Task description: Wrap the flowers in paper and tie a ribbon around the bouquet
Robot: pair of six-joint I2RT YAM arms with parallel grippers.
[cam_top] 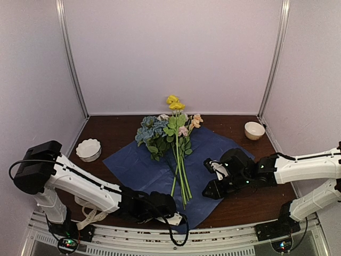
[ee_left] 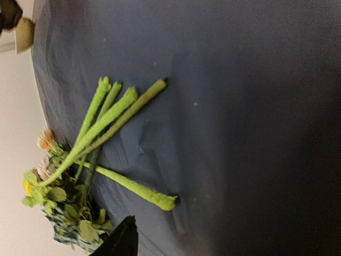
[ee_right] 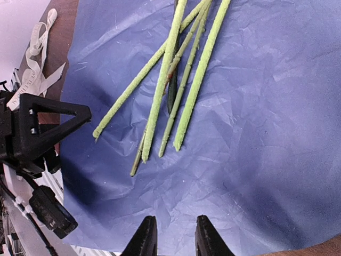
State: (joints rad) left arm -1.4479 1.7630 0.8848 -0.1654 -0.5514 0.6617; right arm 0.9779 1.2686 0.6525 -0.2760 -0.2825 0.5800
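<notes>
Okay, flowers (cam_top: 171, 130) lie on the paper (cam_top: 133, 165), blooms toward 12 o'clock. Right gripper (ee_right: 176, 226) is over the paper's 4 o'clock edge, jaws narrowly apart, nothing between. Left gripper (cam_top: 171, 216) is at 6 o'clock, grip unclear. Ribbon (ee_right: 34, 45) sits at 8 o'clock.

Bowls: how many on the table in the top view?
2. A white scalloped bowl sits on the left side, just left of the paper. A plain cream bowl sits at the back right, near the corner. None appears hidden.

Flower stems (ee_right: 160, 101) lie fanned on the paper (ee_right: 266, 133) beyond the fingers (ee_right: 145, 237).
</notes>
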